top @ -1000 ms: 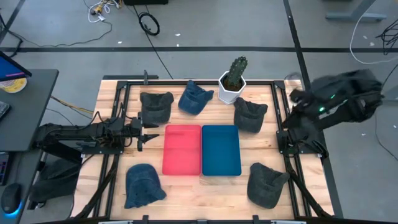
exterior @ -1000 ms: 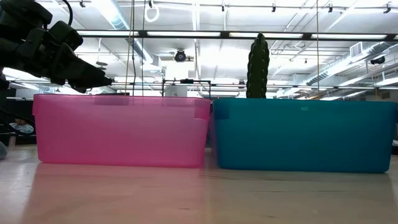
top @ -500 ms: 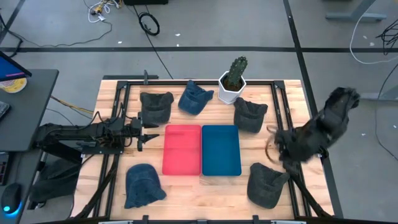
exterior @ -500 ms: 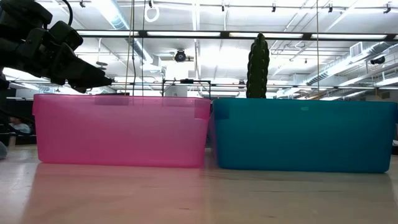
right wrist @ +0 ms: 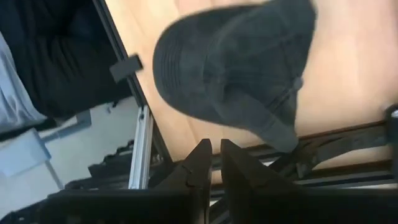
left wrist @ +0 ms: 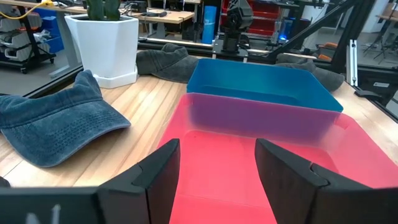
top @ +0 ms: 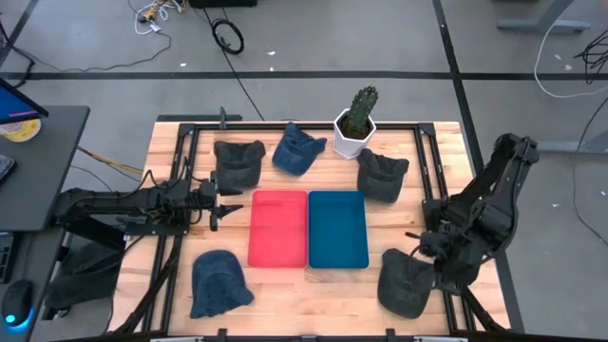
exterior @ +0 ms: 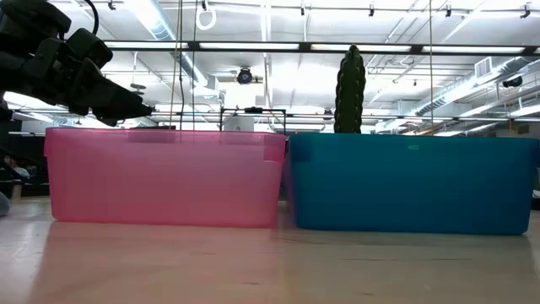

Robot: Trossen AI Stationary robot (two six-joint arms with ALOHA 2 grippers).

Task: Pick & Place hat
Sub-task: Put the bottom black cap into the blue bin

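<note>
Several caps lie on the wooden table. A dark grey cap (top: 407, 282) rests crown up at the near right, and my right gripper (top: 429, 255) hovers just above its far edge, fingers shut. The right wrist view shows this cap (right wrist: 242, 74) beyond the shut gripper (right wrist: 216, 165). My left gripper (top: 226, 204) waits open at the left end of the red bin (top: 278, 228), as the left wrist view shows (left wrist: 217, 162). The blue bin (top: 338, 229) stands beside the red one.
Other caps lie about: dark grey (top: 237, 161), blue (top: 299, 149), dark grey (top: 382, 174) and blue (top: 218, 282). A potted cactus (top: 356, 122) stands at the far edge. Black frame rails (top: 456, 285) run along the table's sides, close to my right gripper.
My right arm has swung from the table's far right edge toward the near edge and come down over the dark grey cap at the near right. My left arm has kept still.
</note>
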